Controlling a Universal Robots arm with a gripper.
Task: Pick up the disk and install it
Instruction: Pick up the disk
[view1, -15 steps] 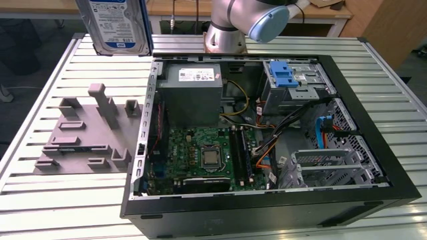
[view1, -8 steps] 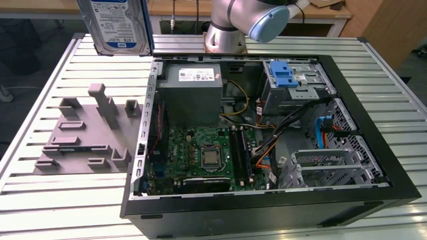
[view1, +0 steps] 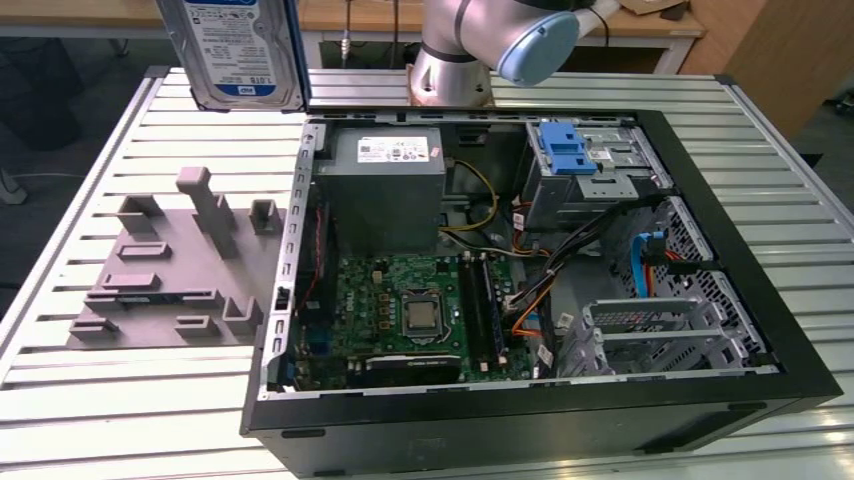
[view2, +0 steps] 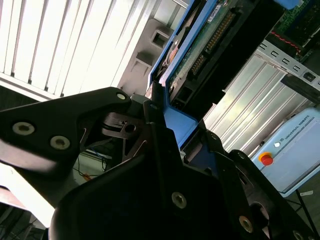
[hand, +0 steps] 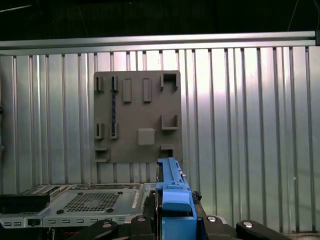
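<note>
The disk (view1: 234, 50), a silver drive with a white-and-blue label in a blue carrier bracket, hangs upright high above the table, over the far left corner of the open computer case (view1: 747, 290) in the exterior view. In the second wrist view my gripper (view2: 165, 112) is shut on the disk (view2: 175, 117), its black fingers (view2: 150, 125) clamped on the blue bracket, with the drive's circuit board showing beyond. The first wrist view looks along the disk's blue edge (hand: 172, 192), which stands between the fingers of the gripper (hand: 172, 220).
A grey fixture plate (view1: 174, 260) with empty slots lies on the slatted table left of the case. Inside the case are a grey power supply (view1: 387, 190), the motherboard (view1: 400, 310) and a drive bay with a blue latch (view1: 567, 150). The arm (view1: 514, 40) stands behind the case.
</note>
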